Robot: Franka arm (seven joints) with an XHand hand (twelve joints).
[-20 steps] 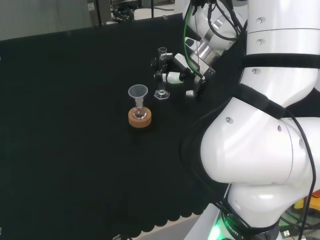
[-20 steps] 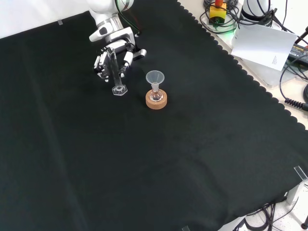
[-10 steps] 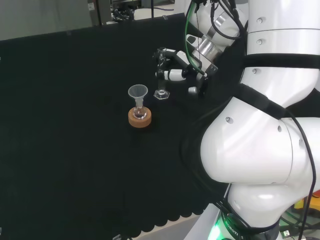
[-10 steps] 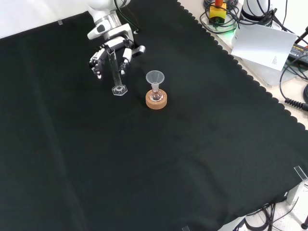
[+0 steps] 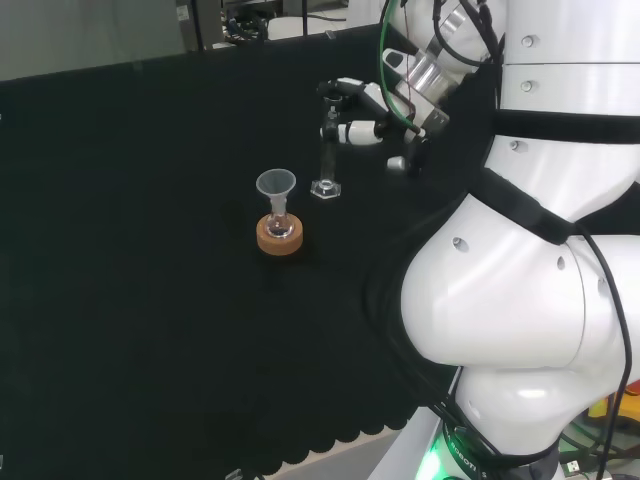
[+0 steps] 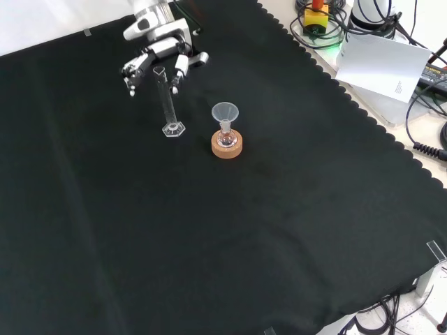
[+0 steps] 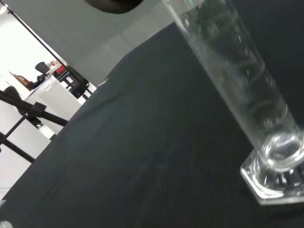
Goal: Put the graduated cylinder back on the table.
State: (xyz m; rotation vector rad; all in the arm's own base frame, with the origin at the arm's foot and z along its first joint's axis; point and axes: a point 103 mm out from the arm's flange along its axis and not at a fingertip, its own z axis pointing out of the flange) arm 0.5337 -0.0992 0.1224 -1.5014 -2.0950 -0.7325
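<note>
Graduated cylinder (image 6: 168,105) upright on surface (image 6: 230,230) near far edge, base flat; hand (image 6: 159,57) around cylinder's upper part, fingers (image 6: 130,77) spread, holding nothing.

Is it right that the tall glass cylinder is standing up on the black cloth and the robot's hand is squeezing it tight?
Not quite. The graduated cylinder does stand upright on the black cloth, but the hand is not squeezing it. The front view shows the fingers spread open near the cylinder's top, with none curled round it.
</note>
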